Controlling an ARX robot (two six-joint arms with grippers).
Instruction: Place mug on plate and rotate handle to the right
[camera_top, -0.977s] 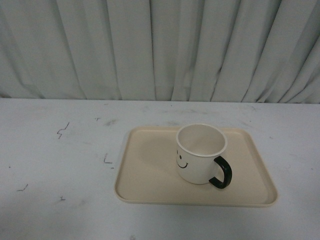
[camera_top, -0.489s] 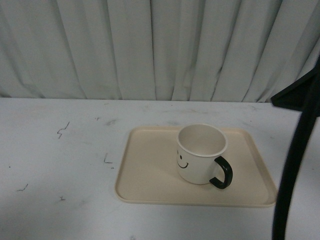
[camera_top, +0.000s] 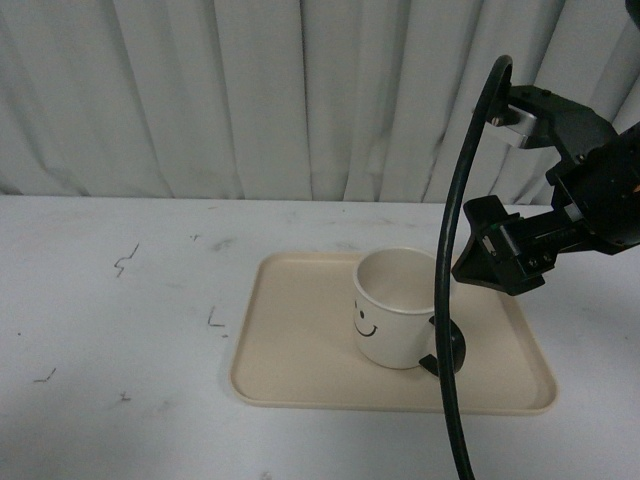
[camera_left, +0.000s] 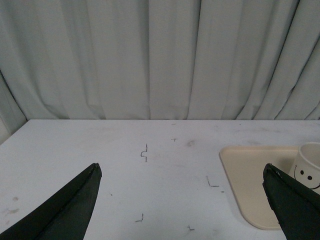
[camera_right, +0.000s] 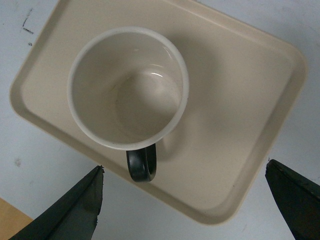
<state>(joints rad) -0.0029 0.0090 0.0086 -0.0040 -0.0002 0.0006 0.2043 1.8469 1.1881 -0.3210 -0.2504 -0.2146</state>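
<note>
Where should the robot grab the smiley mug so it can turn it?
Probably from straight above, squeezing the mug across its round top. It stands upright on the plate with its mouth open to the right gripper, which hangs off to its right, open wider than the mug. Squeeze on the sides away from the handle, a thin loop that could slip.

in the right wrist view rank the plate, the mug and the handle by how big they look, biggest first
1. plate, fills most of the view.
2. mug, clearly smaller, though its rim sits nearer the camera and looks a bit enlarged.
3. handle, by far the smallest.
</note>
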